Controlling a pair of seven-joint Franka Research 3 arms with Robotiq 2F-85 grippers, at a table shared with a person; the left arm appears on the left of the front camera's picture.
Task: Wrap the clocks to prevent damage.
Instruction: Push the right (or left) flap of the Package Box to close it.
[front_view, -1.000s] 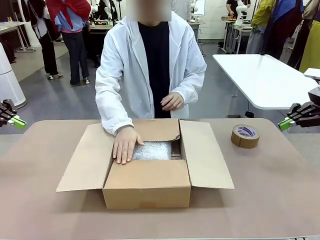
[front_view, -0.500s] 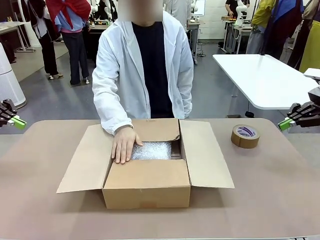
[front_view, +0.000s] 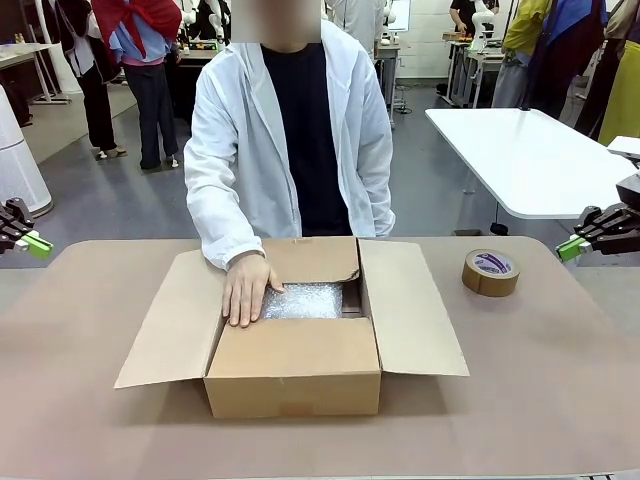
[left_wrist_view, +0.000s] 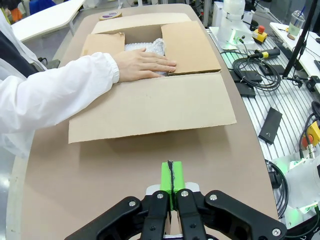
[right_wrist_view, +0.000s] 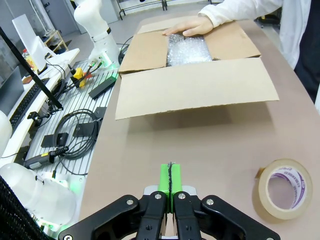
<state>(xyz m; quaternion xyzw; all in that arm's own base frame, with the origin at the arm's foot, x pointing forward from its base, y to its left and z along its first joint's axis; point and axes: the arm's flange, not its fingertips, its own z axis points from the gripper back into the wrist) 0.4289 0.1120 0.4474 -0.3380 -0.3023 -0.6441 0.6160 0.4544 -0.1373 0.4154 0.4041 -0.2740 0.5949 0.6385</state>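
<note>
The clocks (front_view: 305, 300) lie as one whitish bubble-wrap bundle inside the open cardboard box (front_view: 295, 375) at the table's middle; the bundle (left_wrist_view: 145, 47) (right_wrist_view: 187, 49) also appears in both wrist views. A person's hand (front_view: 246, 290) rests flat on the bundle's left side and the box's left edge. My left gripper (front_view: 38, 244) hangs shut at the far left edge, well apart from the box. At the far right edge my right gripper (front_view: 570, 248) is shut too, with nothing held. In the wrist views the left gripper (left_wrist_view: 172, 181) and right gripper (right_wrist_view: 170, 177) have green pads pressed together.
A brown tape roll (front_view: 490, 272) lies on the table right of the box, near my right gripper; it is also in the right wrist view (right_wrist_view: 281, 189). The box's side flaps (front_view: 410, 310) spread wide. A white table (front_view: 530, 150) stands behind at right. Cables lie beside the table's near edge.
The person has drawn the other hand back from in front of the body and straightened a little. The hand on the bundle and both grippers have stayed put.
</note>
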